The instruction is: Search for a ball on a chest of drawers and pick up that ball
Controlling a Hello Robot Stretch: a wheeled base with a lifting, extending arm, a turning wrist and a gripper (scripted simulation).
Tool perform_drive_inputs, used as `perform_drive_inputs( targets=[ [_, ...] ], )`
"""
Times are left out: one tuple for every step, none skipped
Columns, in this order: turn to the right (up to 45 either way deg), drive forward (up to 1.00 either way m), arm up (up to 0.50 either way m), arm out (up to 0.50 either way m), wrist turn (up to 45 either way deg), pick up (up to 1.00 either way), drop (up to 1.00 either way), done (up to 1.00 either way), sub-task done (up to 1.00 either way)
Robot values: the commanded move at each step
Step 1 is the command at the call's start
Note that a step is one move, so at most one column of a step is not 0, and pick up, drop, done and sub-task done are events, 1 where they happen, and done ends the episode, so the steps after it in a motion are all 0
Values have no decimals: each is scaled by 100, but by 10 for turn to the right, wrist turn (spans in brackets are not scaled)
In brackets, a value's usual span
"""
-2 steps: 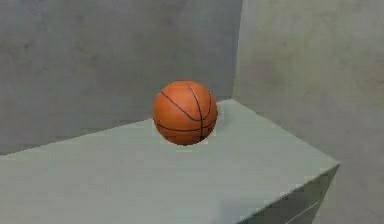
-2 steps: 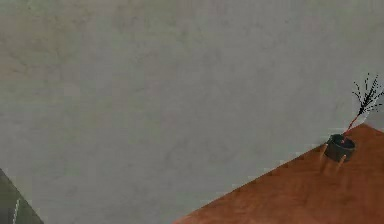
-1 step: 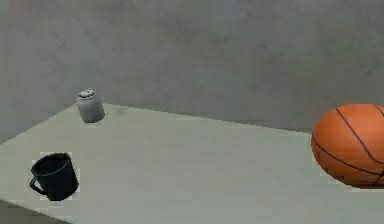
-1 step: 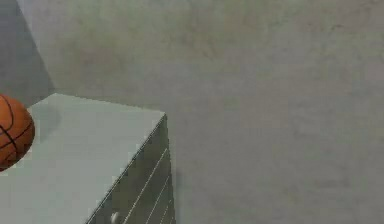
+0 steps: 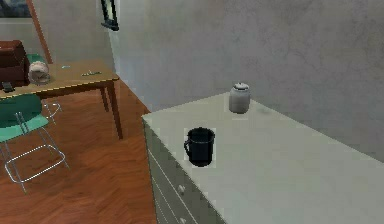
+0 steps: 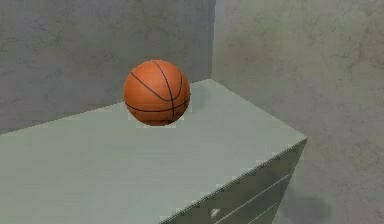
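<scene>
- Forward view, nearest: the pale grey-green top of a chest of drawers [image 5: 290, 170] takes up the lower right. Its drawer fronts with small pale knobs face the wooden floor [image 5: 100, 185].
- A dark mug [image 5: 199, 146] stands on that top near the front edge, with its handle toward the view's left.
- Farther back on the same top, close to the grey wall [image 5: 250, 40], stands a white jar [image 5: 239, 98] with a lid, apart from the mug.
- At the view's left, a teal chair [image 5: 22, 125] with thin metal legs stands on the floor just beside a wooden table [image 5: 85, 78].
- The table carries a dark brown box [image 5: 12, 62] and, next to it, a small pale round thing [image 5: 39, 71].
- Arm side view, nearest: the same kind of pale top runs across the lower part, with drawer fronts at the lower right.
- The ball [image 6: 157, 92], orange with black seams, rests on this chest of drawers toward its far edge, near the grey wall behind it.
- The gripper: I cannot tell its state from these pictures.
</scene>
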Motion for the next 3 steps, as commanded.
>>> perform_drive_inputs(
  targets=[
    [0, 0, 50, 0, 0, 0, 0, 0, 0],
    [0, 0, 38, 0, 0, 0, 0, 0, 0],
    [0, 0, 0, 26, 0, 0, 0, 0, 0]
  ],
)
